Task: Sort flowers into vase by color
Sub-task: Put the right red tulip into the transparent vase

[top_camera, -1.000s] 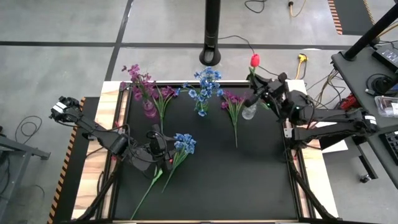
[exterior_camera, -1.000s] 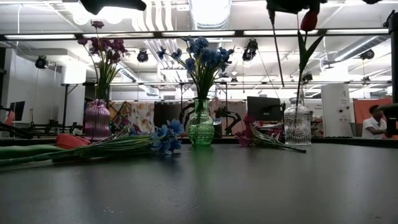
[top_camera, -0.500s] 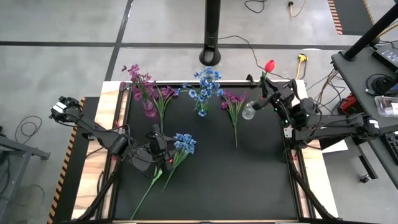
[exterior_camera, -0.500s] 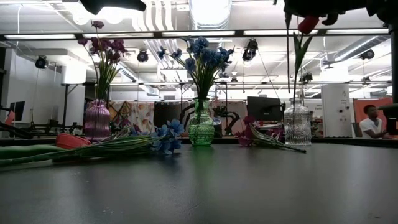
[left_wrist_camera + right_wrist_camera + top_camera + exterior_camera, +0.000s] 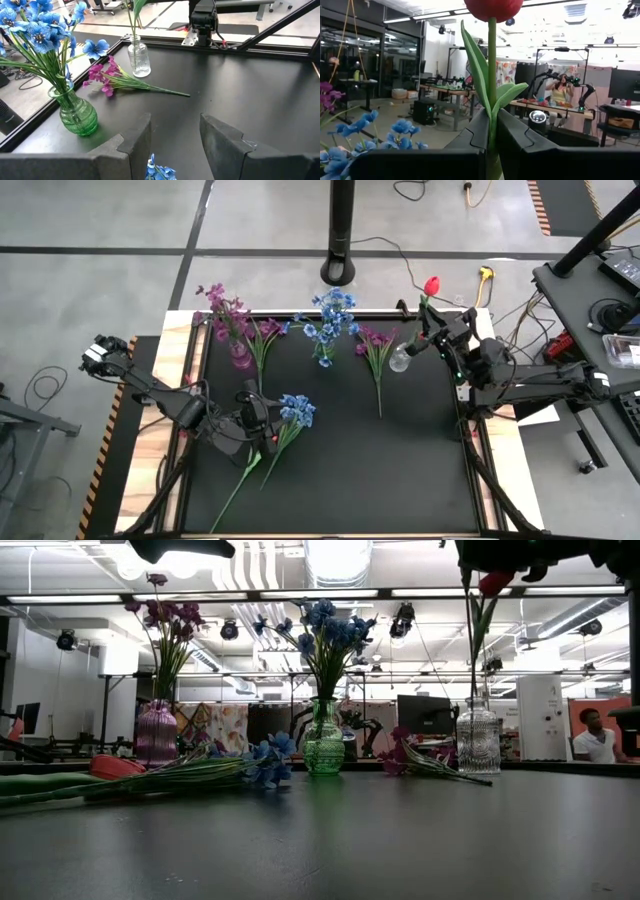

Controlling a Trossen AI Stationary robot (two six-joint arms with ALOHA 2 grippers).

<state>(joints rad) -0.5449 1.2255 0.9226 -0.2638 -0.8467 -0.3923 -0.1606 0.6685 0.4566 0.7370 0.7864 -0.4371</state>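
Pinching a red tulip (image 5: 492, 7) stem above the clear vase (image 5: 400, 360), right pincer (image 5: 428, 340); left pincer (image 5: 268, 417) parted, empty.

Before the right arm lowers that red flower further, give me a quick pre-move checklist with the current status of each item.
1. Right end effector shut on the red flower stem: ok.
2. Stem running down into the clear vase mouth: ok.
3. Clear vase upright on the table: ok.
4. Stem seated at the vase bottom: cannot tell.
5. Left end effector open above the loose blue flower, away from the right arm: ok.
6. Purple flower lying beside the clear vase, not under it: ok.
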